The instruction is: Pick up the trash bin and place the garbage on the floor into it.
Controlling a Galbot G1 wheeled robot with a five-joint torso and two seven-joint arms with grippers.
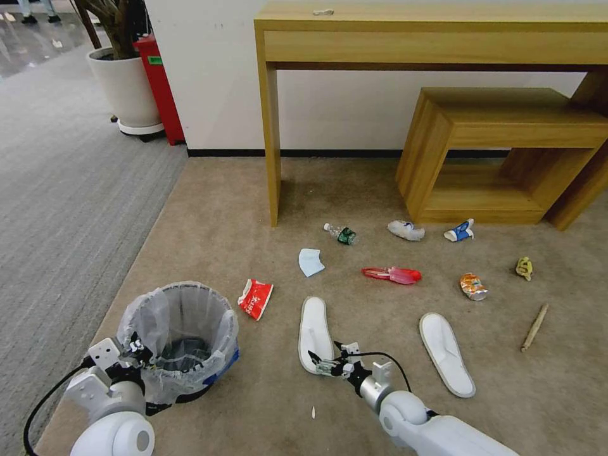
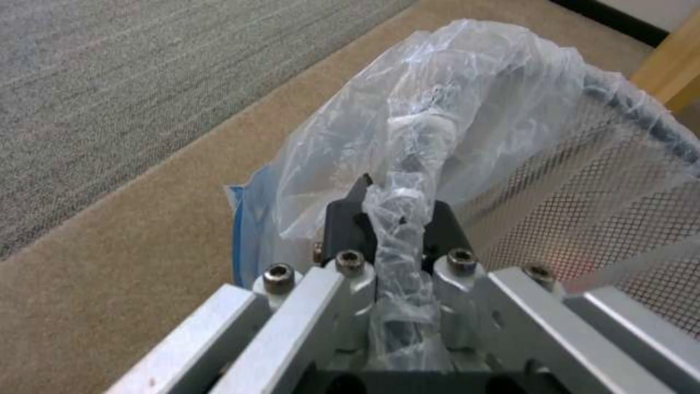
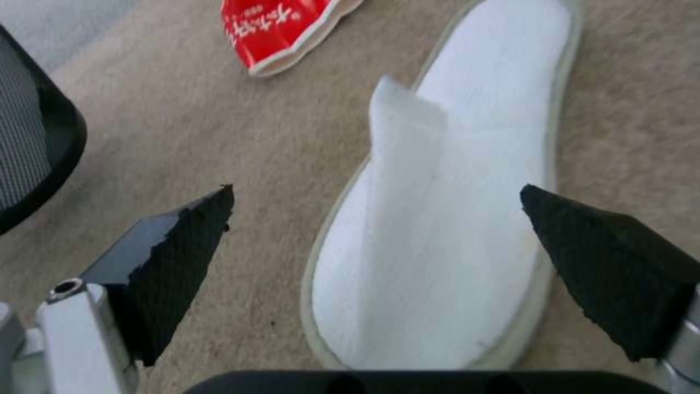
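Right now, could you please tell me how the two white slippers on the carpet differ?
The left slipper lies by the trash bin, nearly straight toward the desk; the right slipper lies farther right, angled. The open right gripper hovers over the left slipper's near end, while the right slipper has nothing near it. Both are white, flat and sole-down on the beige carpet.

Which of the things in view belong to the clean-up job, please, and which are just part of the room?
Job:
trash bin, rim gripped by left gripper
near slipper, under open right gripper
far slipper
red wrapper
blue mask
orange can
small bottle
wooden stick

Room:
desk
wooden stool
plant pot
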